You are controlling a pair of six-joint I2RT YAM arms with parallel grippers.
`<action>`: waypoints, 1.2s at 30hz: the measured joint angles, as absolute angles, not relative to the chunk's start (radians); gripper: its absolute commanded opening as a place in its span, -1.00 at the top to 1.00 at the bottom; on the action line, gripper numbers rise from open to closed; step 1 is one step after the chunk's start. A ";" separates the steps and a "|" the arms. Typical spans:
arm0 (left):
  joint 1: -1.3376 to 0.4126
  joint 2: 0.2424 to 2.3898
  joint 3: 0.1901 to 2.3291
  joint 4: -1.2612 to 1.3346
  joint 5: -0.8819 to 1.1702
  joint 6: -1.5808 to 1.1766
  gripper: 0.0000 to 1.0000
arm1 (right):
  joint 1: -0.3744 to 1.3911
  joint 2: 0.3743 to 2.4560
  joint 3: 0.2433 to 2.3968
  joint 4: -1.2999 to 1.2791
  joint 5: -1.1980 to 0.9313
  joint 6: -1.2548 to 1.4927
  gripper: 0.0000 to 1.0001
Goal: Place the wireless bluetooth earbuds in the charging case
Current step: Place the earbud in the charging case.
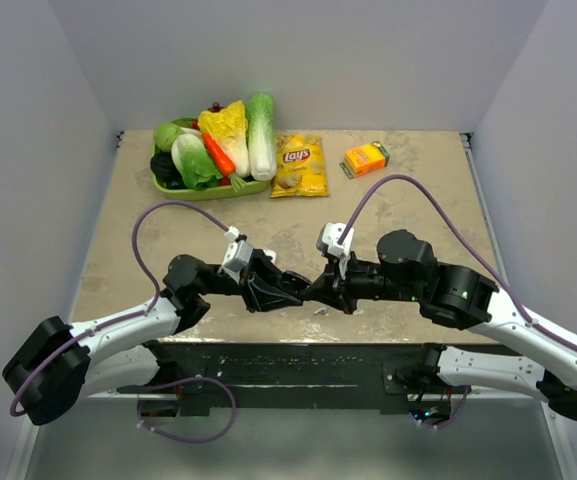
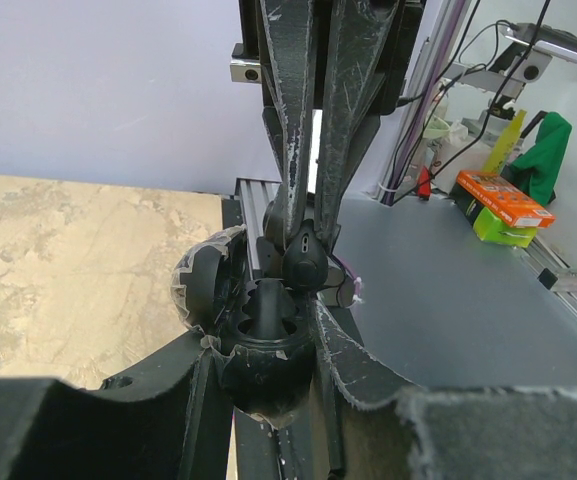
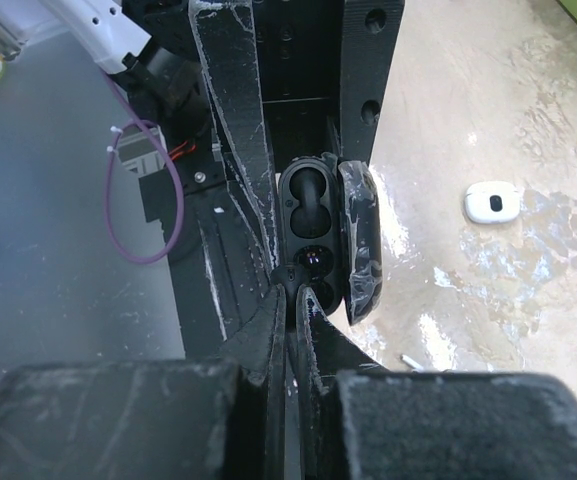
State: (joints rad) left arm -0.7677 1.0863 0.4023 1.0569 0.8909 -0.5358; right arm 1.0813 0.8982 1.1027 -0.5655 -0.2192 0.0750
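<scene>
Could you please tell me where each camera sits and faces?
Top external: above, behind the bases, facing down at beige table; left arm, right arm show.
Left wrist: wrist-mounted, facing past left claw at open rounded black plastic charging case.
Right wrist: wrist-mounted, facing past right claw at tiny black rounded earbud.
Shared: wrist views both show case and earbud.

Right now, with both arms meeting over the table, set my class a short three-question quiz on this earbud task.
1. True or false: the charging case has its lid shut.
2. What do the right jaws pinch? A) an earbud B) the chips bag C) the orange box
3. Which arm's jaws hold the charging case?

Key: 1 false, the lid stands open. 2 A. 3 The left jaws.
</scene>
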 measured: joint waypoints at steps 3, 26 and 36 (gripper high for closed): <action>-0.768 1.086 0.402 1.057 0.894 -0.537 1.00 | 1.082 0.904 1.103 -0.558 -0.215 0.071 1.00; -0.771 1.074 0.400 1.084 0.889 -0.541 1.00 | 1.088 0.912 1.090 -0.513 -0.175 0.067 1.00; -0.773 1.074 0.394 1.106 0.874 -0.558 1.00 | 1.093 0.912 1.082 -0.500 -0.162 0.070 0.47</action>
State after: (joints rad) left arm -0.7727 1.0740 0.3943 1.1061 0.8738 -0.5579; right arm 1.0931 0.9115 1.0821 -0.4999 -0.1619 0.0704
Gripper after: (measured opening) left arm 0.342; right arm 0.163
